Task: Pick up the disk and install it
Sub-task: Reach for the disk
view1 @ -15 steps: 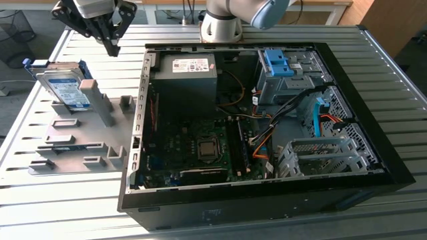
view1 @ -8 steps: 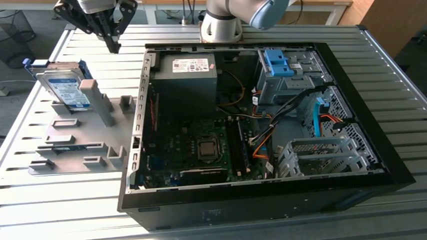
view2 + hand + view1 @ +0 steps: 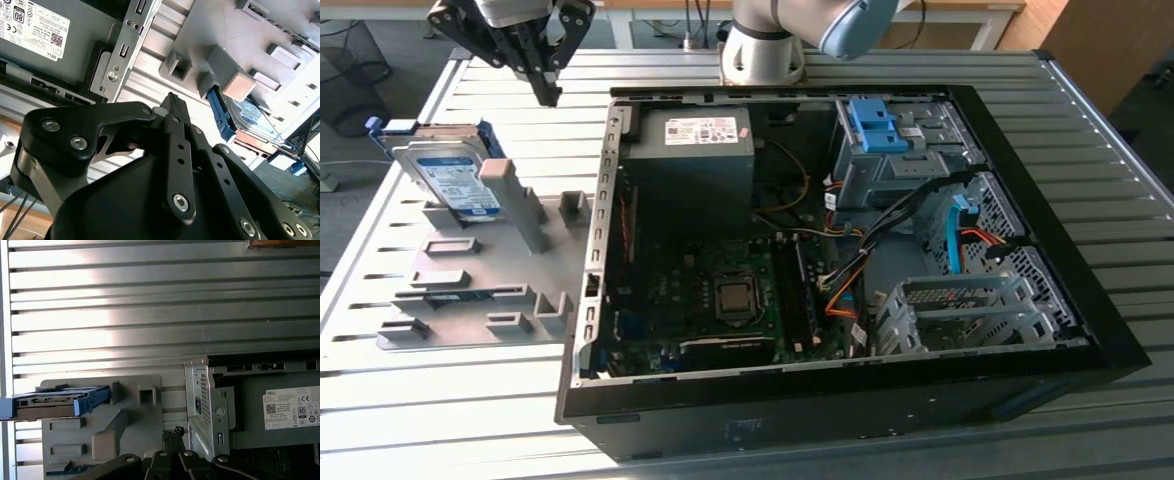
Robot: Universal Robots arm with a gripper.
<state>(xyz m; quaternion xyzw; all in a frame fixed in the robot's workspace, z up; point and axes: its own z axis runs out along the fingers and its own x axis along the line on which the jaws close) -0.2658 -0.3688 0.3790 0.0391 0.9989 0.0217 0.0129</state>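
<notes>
None of the job is done: the disk [image 3: 444, 180] leans in the grey holder [image 3: 507, 300], on the exterior view's left beside the open computer case [image 3: 854, 425]. The claw [image 3: 550, 95] hovers near it, closed, empty.

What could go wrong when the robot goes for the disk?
1. The disk leans tilted against a grey post; a clumsy nudge might tip it over.
2. The gripper hangs close to the case wall and could bump it.
3. Loose cables cross the case; the disk might snag on them going in.
</notes>
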